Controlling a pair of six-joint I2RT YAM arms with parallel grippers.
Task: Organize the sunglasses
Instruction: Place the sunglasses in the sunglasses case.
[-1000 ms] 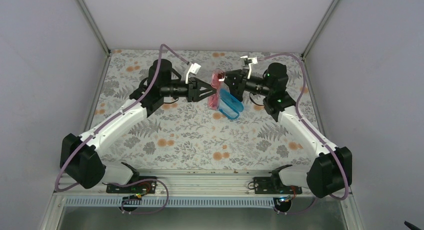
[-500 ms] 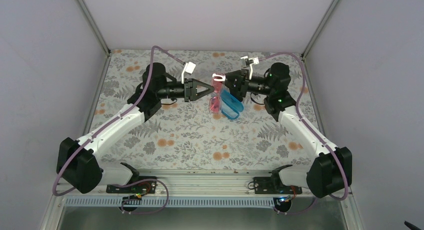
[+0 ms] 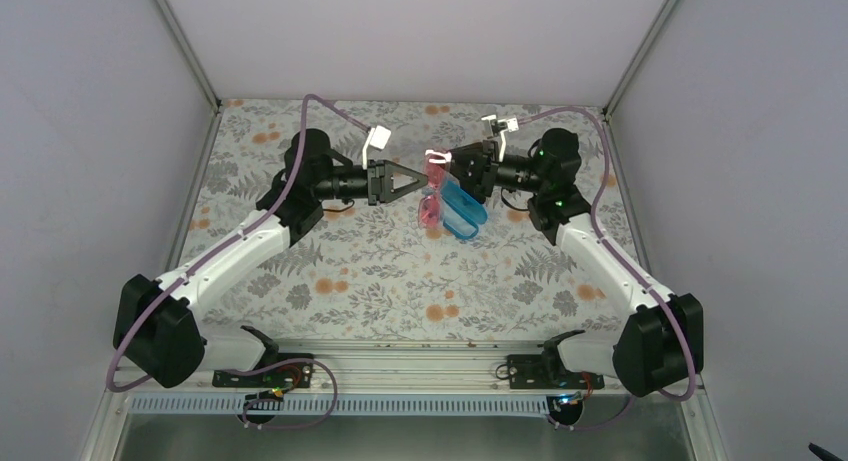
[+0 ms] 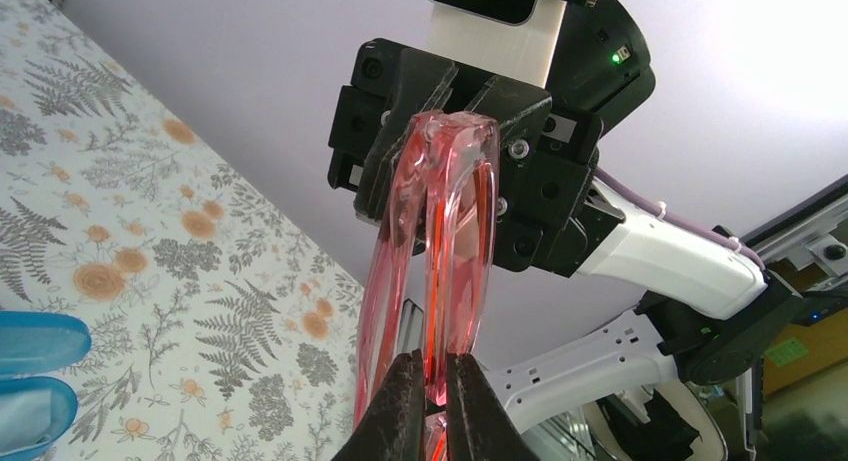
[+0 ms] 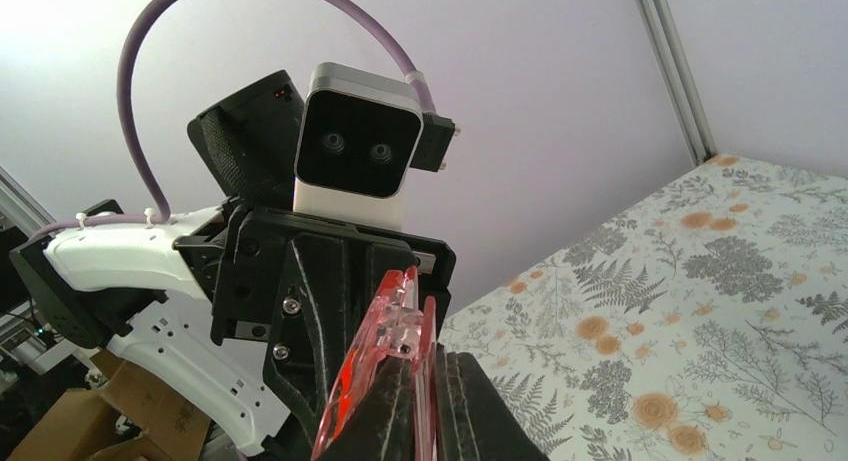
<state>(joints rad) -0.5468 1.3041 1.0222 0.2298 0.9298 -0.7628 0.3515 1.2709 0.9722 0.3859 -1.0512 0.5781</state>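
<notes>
- Since a second ago my left pincer [image 3: 422, 181] has gone from spread to pinched shut. Its tips now sit on the 9 o'clock side of the sunglasses [image 3: 430, 206], and the arm has drawn back a little toward 9 o'clock.
- From above: my right pincer [image 3: 452, 164] clamps the sunglasses from 3 o'clock, so the pair hangs between both pincers, above the table [image 3: 330, 271]. The blue case [image 3: 464, 213] lies open just at 5 o'clock of them, and the pair is not in it.
- Left wrist: my fingertips [image 4: 400, 401] are closed on a thin pink part at 6 o'clock, and the right pincer grips the frame at 12 o'clock. I cannot tell whether the thin arms are folded flat.
- Right wrist: my jaws nip the pink frame at 6 o'clock, with the left pincer just behind it.
- I judge the pick-up done and the folding in hand. Laying the pair in the case and shutting it are left.
</notes>
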